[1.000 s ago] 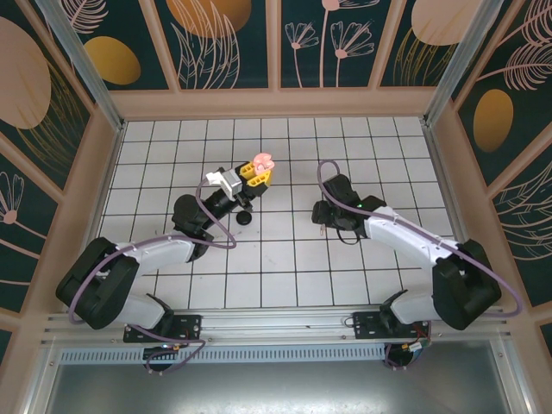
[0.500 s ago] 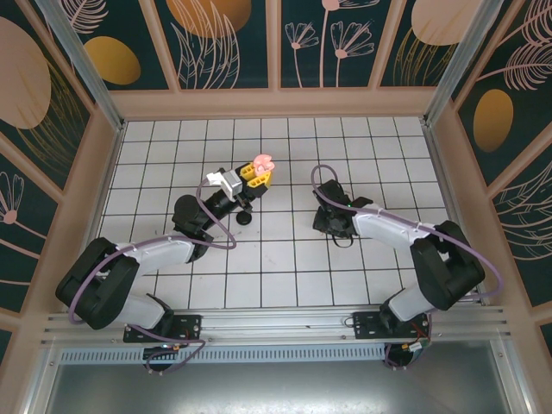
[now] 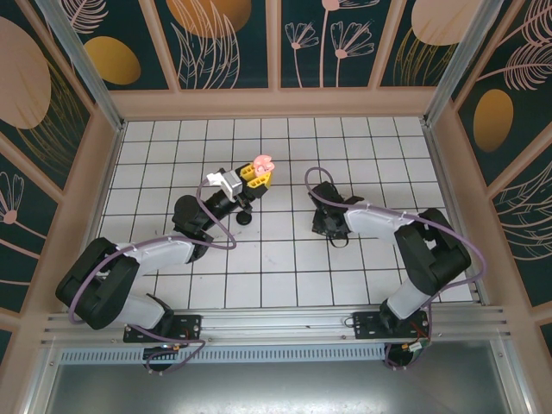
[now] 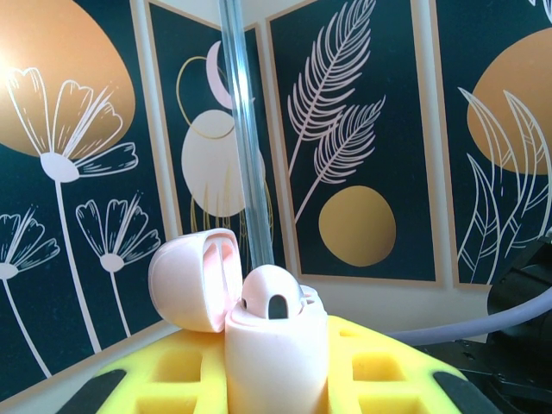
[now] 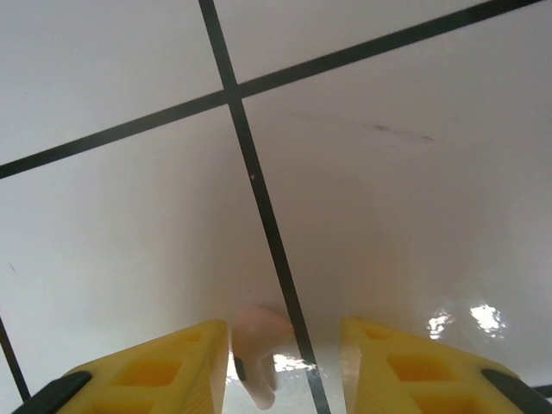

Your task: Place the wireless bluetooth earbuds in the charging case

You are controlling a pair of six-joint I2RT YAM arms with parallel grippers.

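My left gripper [image 3: 253,176] is shut on a pale pink charging case [image 4: 276,354], held upright above the table. Its lid [image 4: 194,280] hangs open to the left, and one pink earbud [image 4: 272,297] sits in the case's mouth. From above, the case [image 3: 262,163] is a pink spot at the yellow fingertips. My right gripper [image 3: 326,224] is down at the tiles right of centre. A second pale pink earbud [image 5: 257,345] lies on the tile between its jaws [image 5: 285,366]. It rests against the left finger [image 5: 164,371], with a gap to the right finger [image 5: 414,371].
A small round black object [image 3: 245,217] lies on the tiles just below my left gripper. The floor is white tile with black grid lines [image 5: 259,207]. Patterned walls [image 3: 276,43] enclose the back and sides.
The right arm has folded in toward the centre, its elbow swinging left, while its gripper has come down over the same tiles. The left arm and the case have not moved.
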